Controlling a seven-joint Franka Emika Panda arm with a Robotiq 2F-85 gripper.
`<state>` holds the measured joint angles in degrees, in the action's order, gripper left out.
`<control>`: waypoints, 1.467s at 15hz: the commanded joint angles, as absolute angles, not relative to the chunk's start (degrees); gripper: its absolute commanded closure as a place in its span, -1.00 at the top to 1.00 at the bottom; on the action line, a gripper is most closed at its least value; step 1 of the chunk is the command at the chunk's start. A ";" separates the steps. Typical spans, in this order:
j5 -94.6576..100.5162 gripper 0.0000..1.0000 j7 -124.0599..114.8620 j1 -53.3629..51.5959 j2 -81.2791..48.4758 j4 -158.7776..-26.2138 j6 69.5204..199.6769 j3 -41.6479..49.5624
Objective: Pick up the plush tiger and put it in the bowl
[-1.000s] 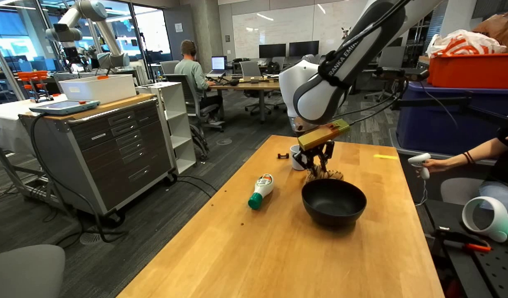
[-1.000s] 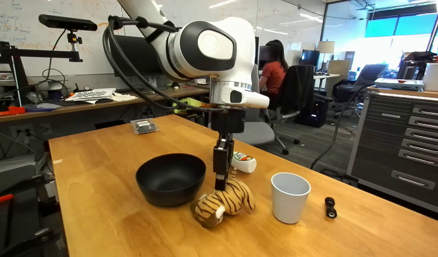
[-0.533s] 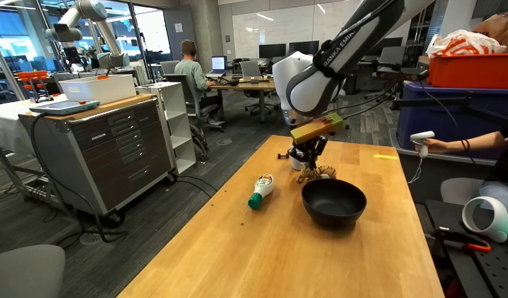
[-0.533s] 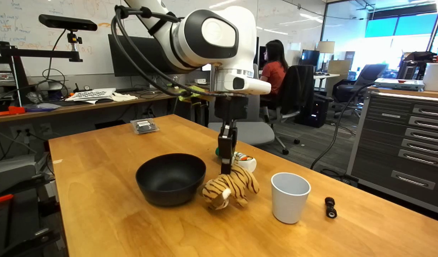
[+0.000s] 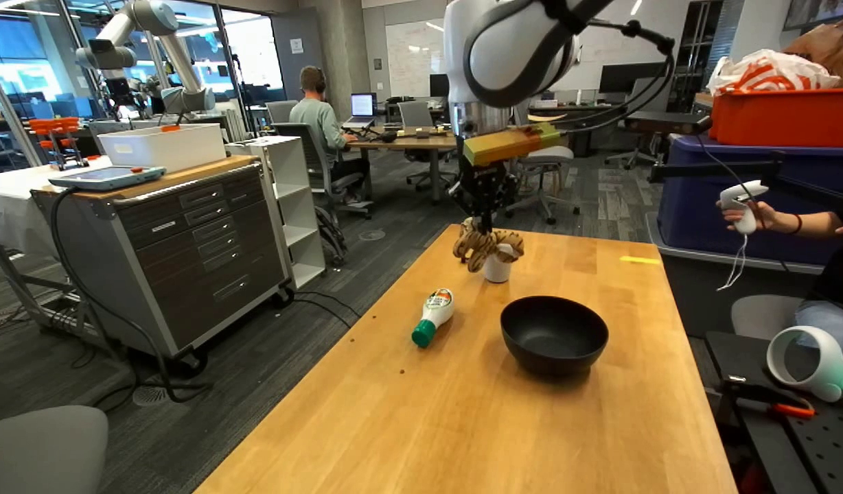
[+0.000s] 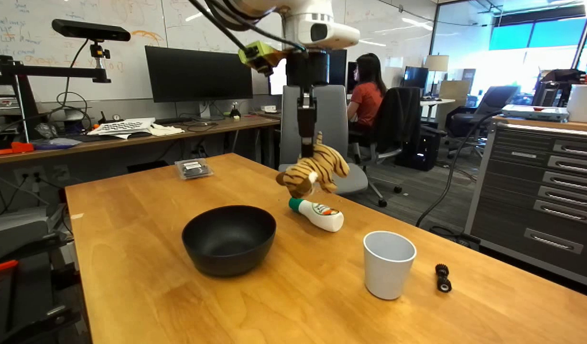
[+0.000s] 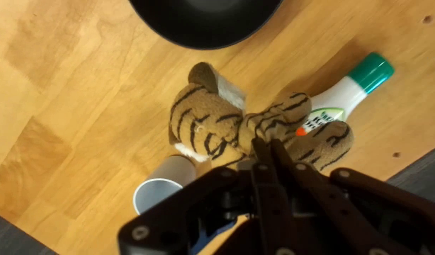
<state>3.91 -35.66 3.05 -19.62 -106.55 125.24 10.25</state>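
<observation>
The gripper [image 7: 269, 141] is pinching the plush tiger [image 6: 317, 167] from above by its back, its 2 fingers standing almost together. In an exterior view the tiger is hanging above the wooden tabletop [image 6: 293, 306], head lower than rump, so the hold is probably sitting a little behind the balance point; in the wrist view its head is pointing toward 10 o'clock from the grip and its rear toward 3.

This toy should be handling as light, soft and limp, its short pile probably giving good grip and its body tolerating a firm squeeze. The thick back is looking like the right place to hold; by the tail it would be swinging more.

Farther out in the wrist view, the black bowl [image 7: 207, 28] is sitting at 11 o'clock, the green-capped white bottle [image 7: 343, 95] is lying at 2, partly hidden by the tiger's rear, and the pale cup [image 7: 163, 186] is standing at 8. The next move is probably calling for a carry toward 11 o'clock, high enough that the legs are not catching the rim.
</observation>
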 commanded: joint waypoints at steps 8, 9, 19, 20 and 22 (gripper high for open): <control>0.39 -0.97 -17.64 3.28 -9.74 -116.64 111.08 5.63; 1.46 -0.97 -17.44 3.18 -10.22 -118.34 111.33 5.78; 6.20 -0.97 -19.30 2.67 -14.57 -123.28 112.18 6.19; 5.92 -0.39 -19.18 2.74 -14.57 -123.18 112.42 6.20; 5.41 -0.24 -19.15 2.88 -14.60 -122.42 112.40 6.24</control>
